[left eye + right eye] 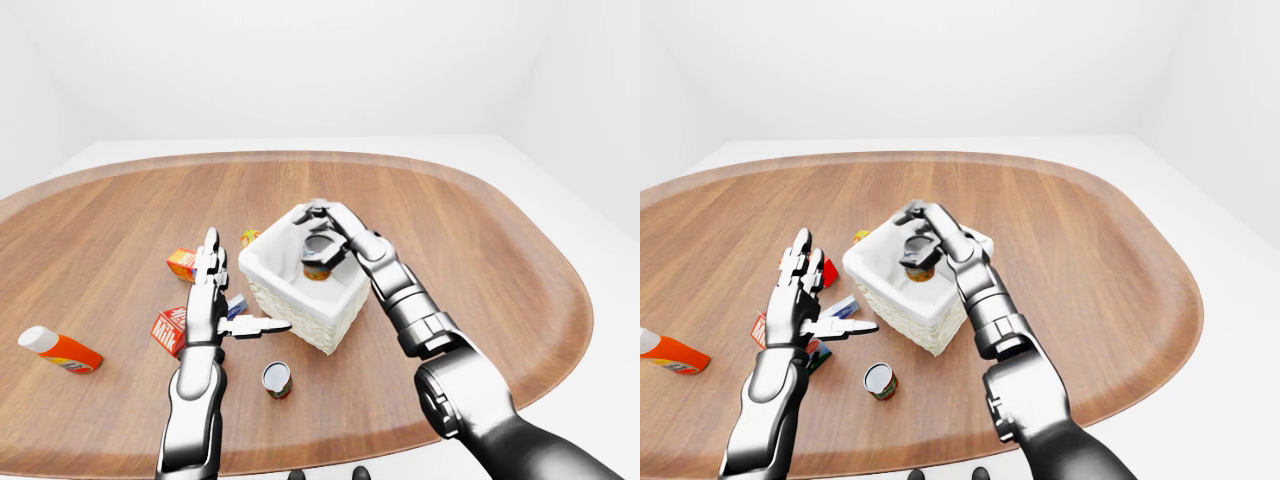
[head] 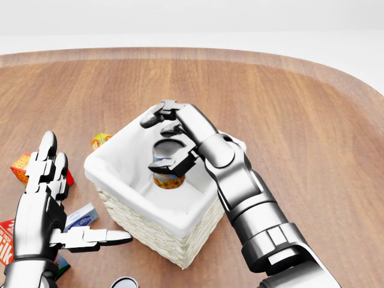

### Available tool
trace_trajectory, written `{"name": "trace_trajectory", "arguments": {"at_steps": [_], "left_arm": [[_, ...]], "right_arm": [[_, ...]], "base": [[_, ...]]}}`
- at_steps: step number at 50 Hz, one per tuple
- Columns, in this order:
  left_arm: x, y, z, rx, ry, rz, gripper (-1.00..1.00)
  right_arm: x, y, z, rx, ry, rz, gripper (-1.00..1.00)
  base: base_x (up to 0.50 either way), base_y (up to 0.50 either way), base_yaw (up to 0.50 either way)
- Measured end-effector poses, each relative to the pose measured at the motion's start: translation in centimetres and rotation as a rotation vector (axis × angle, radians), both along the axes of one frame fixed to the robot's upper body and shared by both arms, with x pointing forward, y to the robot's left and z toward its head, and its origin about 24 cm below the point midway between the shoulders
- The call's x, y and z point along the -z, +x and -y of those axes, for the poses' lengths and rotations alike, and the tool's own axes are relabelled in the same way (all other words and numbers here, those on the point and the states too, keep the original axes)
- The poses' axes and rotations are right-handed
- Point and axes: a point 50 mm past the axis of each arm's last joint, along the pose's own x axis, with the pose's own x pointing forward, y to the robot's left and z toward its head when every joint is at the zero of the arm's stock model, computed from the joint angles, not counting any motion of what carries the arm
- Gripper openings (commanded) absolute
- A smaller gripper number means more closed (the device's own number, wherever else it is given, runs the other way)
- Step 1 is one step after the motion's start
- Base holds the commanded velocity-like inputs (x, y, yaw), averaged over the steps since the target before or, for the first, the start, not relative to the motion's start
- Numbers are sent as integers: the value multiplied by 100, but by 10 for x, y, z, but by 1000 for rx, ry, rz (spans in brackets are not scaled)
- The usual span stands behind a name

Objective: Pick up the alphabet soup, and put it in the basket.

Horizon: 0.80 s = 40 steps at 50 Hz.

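The alphabet soup can (image 2: 169, 179), grey-topped with an orange lower band, stands low inside the white-lined wicker basket (image 2: 120, 186) in the middle of the head view. My right hand (image 2: 165, 139) hovers over the basket mouth. Its fingers (image 2: 157, 115) are spread and lifted off the can, and its thumb sits just in front of the can's top. My left hand (image 2: 72, 204) is held flat and open to the left of the basket, touching nothing.
On the round wooden table (image 1: 480, 250), left of the basket, lie a milk carton (image 1: 168, 330), an orange box (image 1: 181, 264), a blue-and-white box (image 2: 81, 217) and an orange bottle (image 1: 60, 350). A second can (image 1: 276, 379) stands below the basket.
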Motion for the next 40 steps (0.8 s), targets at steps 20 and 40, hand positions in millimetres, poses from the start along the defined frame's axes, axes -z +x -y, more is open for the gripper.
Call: {"name": "trace_trajectory", "arguments": {"at_steps": [20, 40], "left_arm": [[0, 0, 0, 0, 0, 0, 100], [1, 0, 0, 0, 1, -1, 100]], "right_arm": [[0, 1, 1, 8, -7, 1, 100], [-1, 1, 2, 14, -4, 6, 100]], "base": [[0, 0, 0], [0, 0, 0]]}}
